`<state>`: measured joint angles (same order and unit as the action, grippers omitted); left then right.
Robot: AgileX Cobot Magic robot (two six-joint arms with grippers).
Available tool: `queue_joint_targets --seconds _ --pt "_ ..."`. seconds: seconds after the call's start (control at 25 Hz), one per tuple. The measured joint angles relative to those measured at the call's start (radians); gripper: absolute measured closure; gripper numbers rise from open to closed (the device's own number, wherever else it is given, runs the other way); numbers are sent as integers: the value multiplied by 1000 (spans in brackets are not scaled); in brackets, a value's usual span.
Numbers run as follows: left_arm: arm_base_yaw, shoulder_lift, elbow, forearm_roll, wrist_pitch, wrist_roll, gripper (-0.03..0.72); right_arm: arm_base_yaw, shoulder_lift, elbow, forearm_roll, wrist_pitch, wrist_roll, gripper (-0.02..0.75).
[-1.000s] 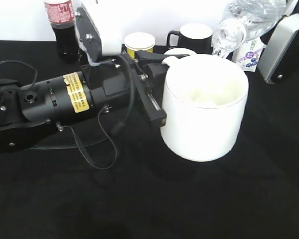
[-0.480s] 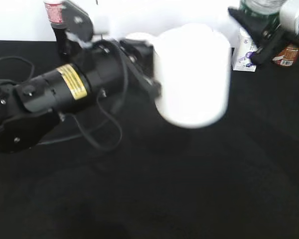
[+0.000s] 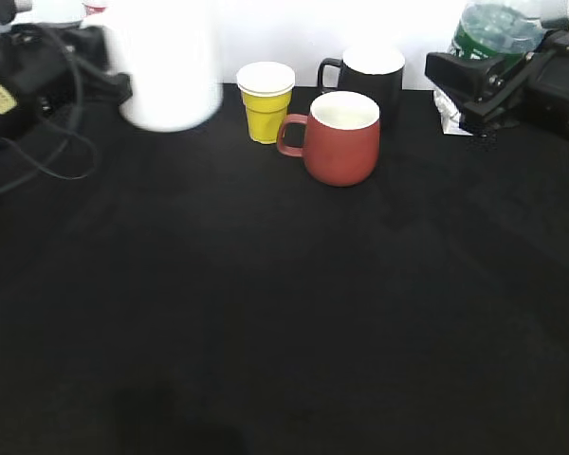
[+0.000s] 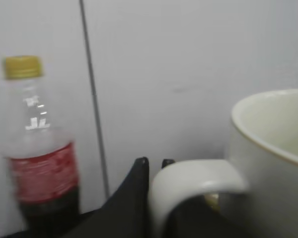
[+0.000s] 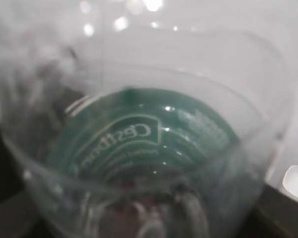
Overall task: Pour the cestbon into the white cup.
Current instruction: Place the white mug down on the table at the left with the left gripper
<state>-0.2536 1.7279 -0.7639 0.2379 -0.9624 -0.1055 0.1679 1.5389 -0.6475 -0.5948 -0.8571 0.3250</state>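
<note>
Left pincer (image 4: 151, 171) clenched on handle of white cup (image 3: 166, 66), cup off bench.
Right pincer (image 3: 493, 90) grasping cestbon (image 3: 493, 28), bottle upright.
Risk: cup well apart from bottle; pouring now wets bench (image 3: 284, 313). Thin handle grip may let cup swing.

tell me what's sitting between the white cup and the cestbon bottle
In the exterior view, the yellow cup, the red-brown mug and the black mug behind it stand between the white cup and the cestbon.
</note>
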Motion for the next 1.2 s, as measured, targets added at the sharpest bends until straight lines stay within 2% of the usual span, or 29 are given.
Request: queue_joint_targets --seconds 0.08,0.32,0.6,0.88,0.96,1.04,1.08,1.2 --pt "3 43 0 -54 -17 51 644 0 0 0 14 0 0 246" --pt "3 265 -32 -130 -169 75 643 0 0 0 27 0 1 246" --pt "3 444 -214 -127 -171 78 641 0 0 0 28 0 1 246" --pt "3 525 -270 -128 -195 77 640 0 0 0 28 0 1 246" --pt "3 525 -270 -127 -204 72 599 0 0 0 28 0 1 246" --pt "3 523 -265 -127 -211 67 459 0 1 0 28 0 1 246" --pt "3 514 -246 -128 -214 67 426 0 1 0 28 0 1 246" --pt "3 452 -135 -133 -238 66 405 0 1 0 40 0 1 246"
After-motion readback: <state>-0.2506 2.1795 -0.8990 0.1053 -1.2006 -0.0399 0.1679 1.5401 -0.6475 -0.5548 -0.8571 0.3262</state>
